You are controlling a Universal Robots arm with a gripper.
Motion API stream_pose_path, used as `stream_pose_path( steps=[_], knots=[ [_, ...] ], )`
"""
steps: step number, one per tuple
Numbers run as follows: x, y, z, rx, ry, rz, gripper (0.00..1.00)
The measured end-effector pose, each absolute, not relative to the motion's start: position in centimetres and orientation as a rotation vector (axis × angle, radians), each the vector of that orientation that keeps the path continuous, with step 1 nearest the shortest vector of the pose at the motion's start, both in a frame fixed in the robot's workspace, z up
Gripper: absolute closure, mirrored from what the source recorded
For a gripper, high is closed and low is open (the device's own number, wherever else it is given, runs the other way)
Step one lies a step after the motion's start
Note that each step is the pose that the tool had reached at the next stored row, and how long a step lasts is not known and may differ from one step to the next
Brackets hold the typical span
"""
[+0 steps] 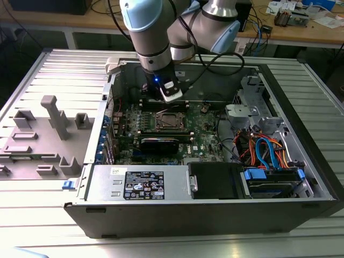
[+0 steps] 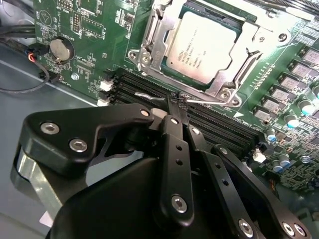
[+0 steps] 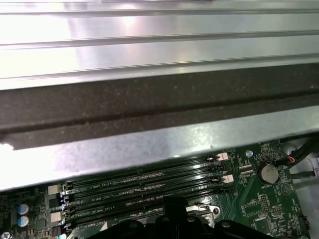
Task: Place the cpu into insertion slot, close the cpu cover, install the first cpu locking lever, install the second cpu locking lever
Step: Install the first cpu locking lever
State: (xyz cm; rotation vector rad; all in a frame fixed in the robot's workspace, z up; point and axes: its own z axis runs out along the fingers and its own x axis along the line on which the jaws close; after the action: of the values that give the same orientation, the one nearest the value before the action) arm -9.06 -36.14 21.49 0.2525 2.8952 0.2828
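Sitting just beyond gripper (image 2: 178,99): cpu (image 2: 202,42) in slot (image 2: 149,52)

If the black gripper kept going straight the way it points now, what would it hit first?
Most likely the thin silver wire lever lying right at the black gripper's tips, then the silvery socket frame beyond; depth is unclear.

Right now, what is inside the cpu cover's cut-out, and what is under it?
In the second wrist view the cpu lies flat in the cut-out of the cpu cover. Whatever lies beneath the cpu is covered and unseen.
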Motion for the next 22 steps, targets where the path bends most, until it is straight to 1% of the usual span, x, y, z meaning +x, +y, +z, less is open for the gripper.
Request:
stream_pose_path(
  steps=[22],
  knots=[
    [-9.01, -35.91, 21.26, 0.395, 2.871, 0.261, 0.89]
  ],
)
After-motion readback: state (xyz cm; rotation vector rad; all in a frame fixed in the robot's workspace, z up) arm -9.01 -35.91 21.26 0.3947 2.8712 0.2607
